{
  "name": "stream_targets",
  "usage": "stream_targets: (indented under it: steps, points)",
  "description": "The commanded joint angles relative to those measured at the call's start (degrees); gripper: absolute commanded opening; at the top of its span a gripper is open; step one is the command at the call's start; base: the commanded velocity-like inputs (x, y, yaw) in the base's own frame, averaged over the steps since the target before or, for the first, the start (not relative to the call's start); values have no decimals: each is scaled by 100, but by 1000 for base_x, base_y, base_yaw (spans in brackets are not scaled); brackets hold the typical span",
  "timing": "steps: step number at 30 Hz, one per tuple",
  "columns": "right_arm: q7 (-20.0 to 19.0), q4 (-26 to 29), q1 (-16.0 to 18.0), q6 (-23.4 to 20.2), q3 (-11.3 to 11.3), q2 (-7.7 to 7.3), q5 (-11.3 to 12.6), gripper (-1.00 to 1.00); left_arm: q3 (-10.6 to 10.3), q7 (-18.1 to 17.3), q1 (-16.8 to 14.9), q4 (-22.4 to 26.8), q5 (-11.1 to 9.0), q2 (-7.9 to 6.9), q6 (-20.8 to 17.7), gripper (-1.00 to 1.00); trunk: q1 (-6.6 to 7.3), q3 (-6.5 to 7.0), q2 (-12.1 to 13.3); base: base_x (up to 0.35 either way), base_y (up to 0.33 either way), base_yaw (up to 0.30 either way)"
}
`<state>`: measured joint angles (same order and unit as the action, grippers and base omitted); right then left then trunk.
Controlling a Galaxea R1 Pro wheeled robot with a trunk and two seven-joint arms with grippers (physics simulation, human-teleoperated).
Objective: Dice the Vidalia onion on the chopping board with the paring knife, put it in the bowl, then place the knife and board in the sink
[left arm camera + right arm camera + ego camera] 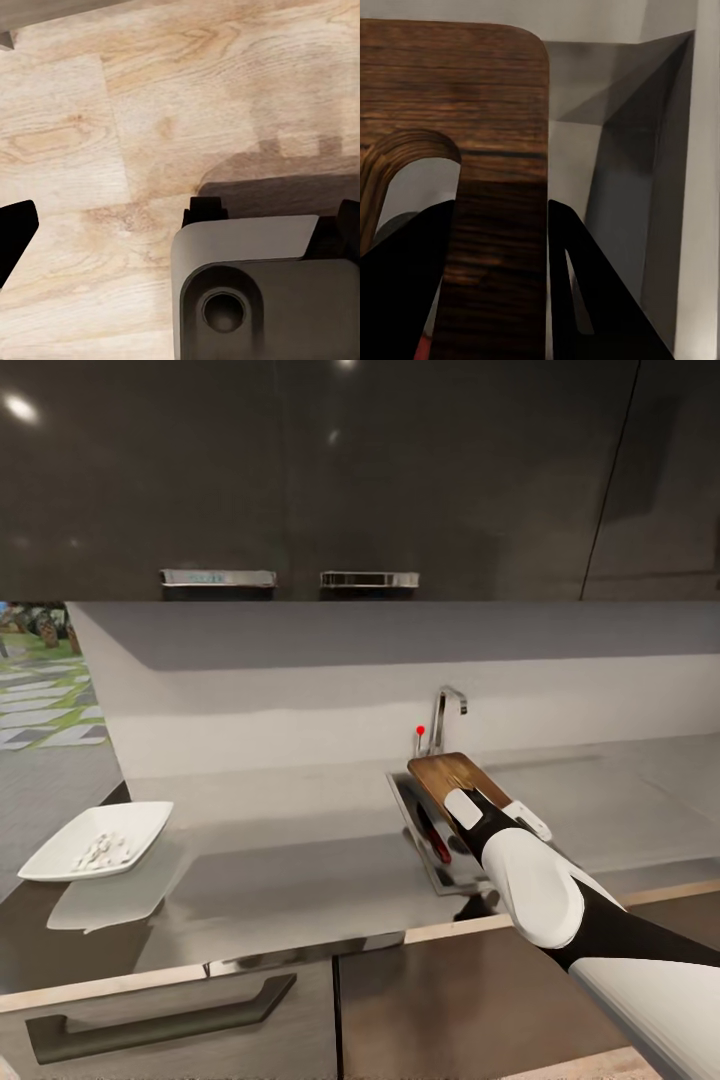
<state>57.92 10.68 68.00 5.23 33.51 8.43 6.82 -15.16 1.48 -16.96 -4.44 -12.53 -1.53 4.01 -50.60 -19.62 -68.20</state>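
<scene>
A shallow white squarish bowl (97, 840) holding pale diced bits sits at the glossy grey counter's (290, 860) left end. Further right, the red-handled paring knife (437, 840) lies in the steel sink (415, 830). The right arm reaches forward, its claw (502, 247) pinching the grainy brown chopping board (455, 775) tilted over the basin. The left claw's state cannot be told.

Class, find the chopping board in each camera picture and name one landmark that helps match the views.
Head view: chopping board right of centre, tilted over the sink.
Left wrist view: not in it; wooden floor there.
Right wrist view: board between the right end effector fingers.
Shared landmark: the grey sink basin.
</scene>
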Motion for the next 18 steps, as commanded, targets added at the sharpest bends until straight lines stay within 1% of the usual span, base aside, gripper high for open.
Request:
stream_targets:
  steps: [1,7,14,18]
  points:
    - [3,5,3,58,-29,0,56,-100,-49,1,-9,-22,-48,3,39,100,0,-16,-5,0,0,0]
    - [9,4,3,63,-29,-4,54,-100,-50,1,-9,-22,-48,6,51,100,0,-71,-5,14,0,0]
    - [9,4,3,58,-24,-8,50,-100,-50,-7,-9,-22,-48,15,43,100,0,-136,-5,148,0,0]
    - [7,0,3,57,-21,-8,47,-100,-50,-7,-9,-22,-48,26,39,100,0,-172,-5,46,0,0]
